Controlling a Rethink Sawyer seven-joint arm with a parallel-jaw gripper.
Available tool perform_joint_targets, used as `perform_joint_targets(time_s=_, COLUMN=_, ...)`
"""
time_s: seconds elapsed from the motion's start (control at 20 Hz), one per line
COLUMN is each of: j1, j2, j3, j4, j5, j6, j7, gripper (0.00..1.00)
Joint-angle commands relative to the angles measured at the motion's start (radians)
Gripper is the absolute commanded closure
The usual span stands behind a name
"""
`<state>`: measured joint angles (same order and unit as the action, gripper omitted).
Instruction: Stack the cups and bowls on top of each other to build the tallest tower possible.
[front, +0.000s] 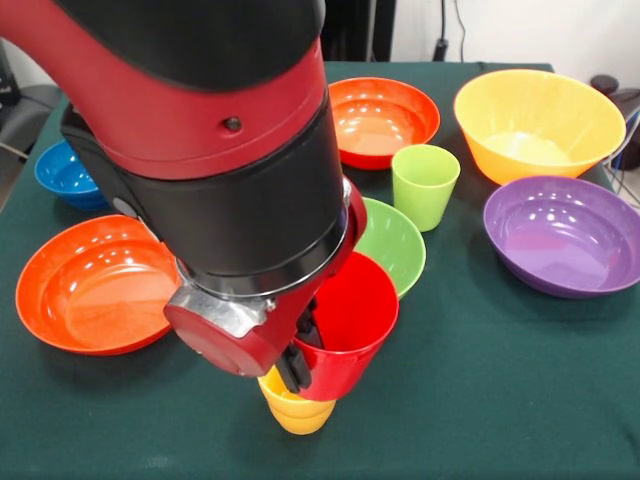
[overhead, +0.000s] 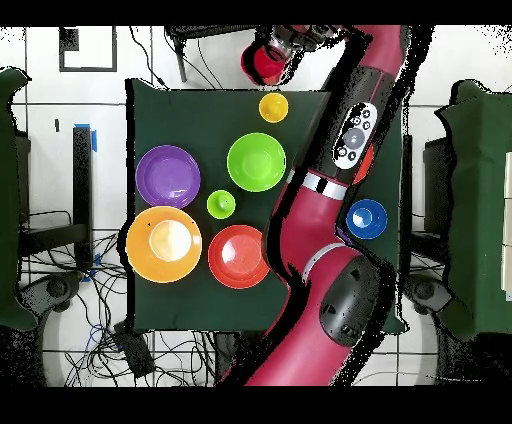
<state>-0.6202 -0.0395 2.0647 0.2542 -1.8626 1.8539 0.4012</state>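
My gripper is shut on the near wall of the red cup and holds it tilted, higher and nearer the front camera than the yellow cup, which stands at the table's near edge. I cannot tell whether the two cups touch. In the overhead view the gripper and red cup show above the yellow cup. The light green bowl lies just behind them, with the light green cup farther back. No stack with bowls shows. A second purple bowl is out of view.
Around the table lie a red-orange bowl at the left, the small blue bowl behind it, another red-orange bowl at the back, the large yellow bowl at the back right and a purple bowl at the right. My arm covers the middle left.
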Motion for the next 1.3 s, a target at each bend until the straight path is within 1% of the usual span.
perform_joint_targets(time_s=0.05, j1=-0.012, j2=-0.001, j3=-0.025, j4=-0.101, j5=-0.146, j6=0.119, j7=-0.342, gripper=1.0)
perform_joint_targets(time_s=0.25, j1=-0.015, j2=-0.003, j3=-0.016, j4=-0.102, j5=-0.182, j6=0.133, j7=-0.362, gripper=1.0)
perform_joint_targets(time_s=0.6, j1=-0.028, j2=0.005, j3=-0.018, j4=-0.092, j5=-0.162, j6=0.143, j7=-0.353, gripper=1.0)
perform_joint_targets(time_s=1.0, j1=-0.014, j2=0.006, j3=0.016, j4=-0.105, j5=-0.204, j6=0.151, j7=-0.36, gripper=1.0)
perform_joint_targets(time_s=1.3, j1=-0.01, j2=0.008, j3=0.018, j4=-0.102, j5=-0.207, j6=0.164, j7=-0.356, gripper=1.0)
